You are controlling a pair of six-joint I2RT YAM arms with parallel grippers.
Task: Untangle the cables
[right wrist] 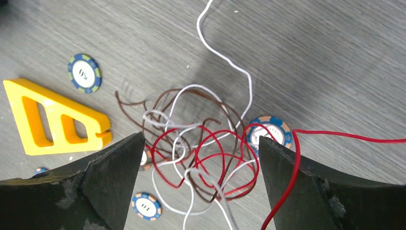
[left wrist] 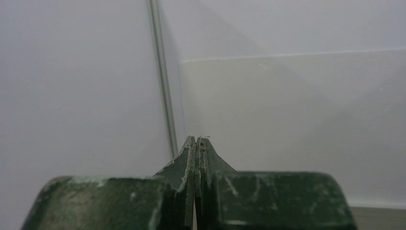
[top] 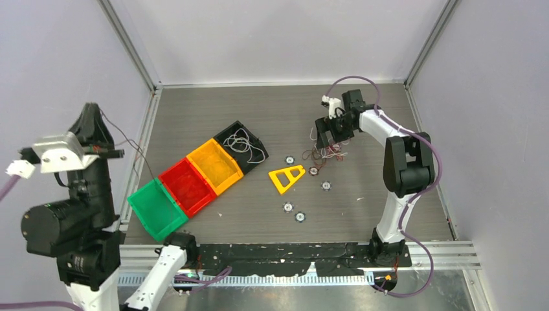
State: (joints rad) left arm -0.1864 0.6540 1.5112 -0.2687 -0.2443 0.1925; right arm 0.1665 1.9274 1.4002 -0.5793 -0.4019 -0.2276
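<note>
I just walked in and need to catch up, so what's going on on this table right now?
Two robot arms are at an untangling job. The right arm has its jaws wide open over the tangle of red, white and brown strands at the far right of the table, gripping nothing. The left arm is raised off to the left, jaws shut, facing the wall; whether it pinches a strand is unclear. Pale strands lie in the black bin.
</note>
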